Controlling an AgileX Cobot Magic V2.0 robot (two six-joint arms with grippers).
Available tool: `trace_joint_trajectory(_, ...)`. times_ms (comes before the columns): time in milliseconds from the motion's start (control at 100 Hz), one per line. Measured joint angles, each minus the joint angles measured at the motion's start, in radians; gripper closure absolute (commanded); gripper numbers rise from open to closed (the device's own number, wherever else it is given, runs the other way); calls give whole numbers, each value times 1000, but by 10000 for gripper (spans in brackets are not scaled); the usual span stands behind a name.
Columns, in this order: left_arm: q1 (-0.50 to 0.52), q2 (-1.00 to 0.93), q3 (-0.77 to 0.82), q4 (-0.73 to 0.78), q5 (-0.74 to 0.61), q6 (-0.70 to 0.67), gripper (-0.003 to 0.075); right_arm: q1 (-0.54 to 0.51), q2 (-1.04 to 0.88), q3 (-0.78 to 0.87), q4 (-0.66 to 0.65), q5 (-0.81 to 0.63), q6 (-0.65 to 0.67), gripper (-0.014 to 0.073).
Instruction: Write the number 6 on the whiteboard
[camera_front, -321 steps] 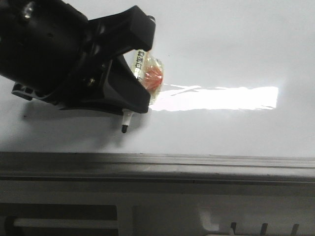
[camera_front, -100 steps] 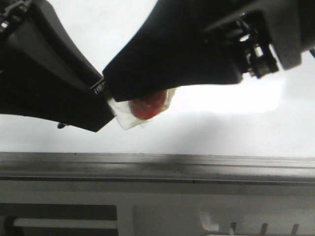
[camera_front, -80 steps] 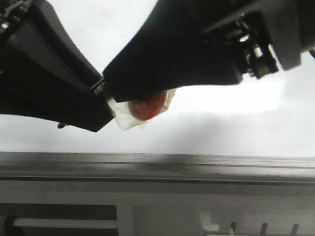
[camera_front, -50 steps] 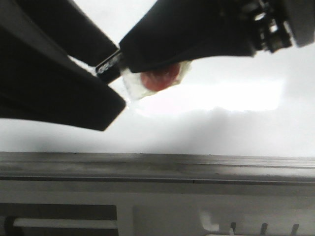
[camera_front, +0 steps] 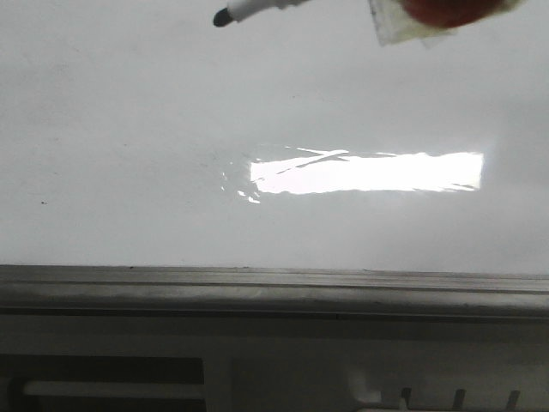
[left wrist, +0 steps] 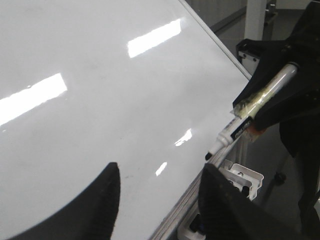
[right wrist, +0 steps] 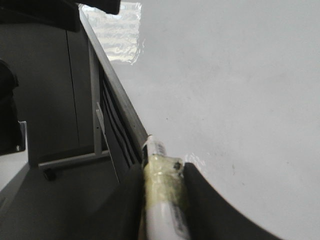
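while i am watching the front view, the whiteboard is filling most of the frame, glossy white, a bright rectangular glare lying across its middle. its grey frame edge is running along the near side. no drawn 6 is showing on the board in any view; only a few faint specks are marking the surface.

the marker is poking in at the top of the front view, dark tip pointing left, held clear above the board. beside it a scrap of clear tape with something red is showing at the top edge.

the right gripper is clenching the marker, jaws pressed on either side of its taped white barrel. in the left wrist view the marker tip is hanging just beside the board's frame edge.

the left gripper is standing released, jaws spread apart over the board with nothing between them.
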Motion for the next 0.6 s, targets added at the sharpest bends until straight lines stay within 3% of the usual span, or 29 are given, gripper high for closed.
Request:
trace_joint_trajectory(200,36,-131,98,0,0,-17,483,-136,1,-71,-229,221,12,636)
trace_joint_trajectory(430,36,-150,127,-3,6,-19,555,-231,1,-240,-547,480,87,636)
trace_joint_trajectory(510,36,-150,129,-4,6,-19,564,-235,1,-324,-636,558,194,636)
trace_joint_trajectory(600,36,-150,131,-8,7,-19,564,-238,1,-411,-721,615,481,636)
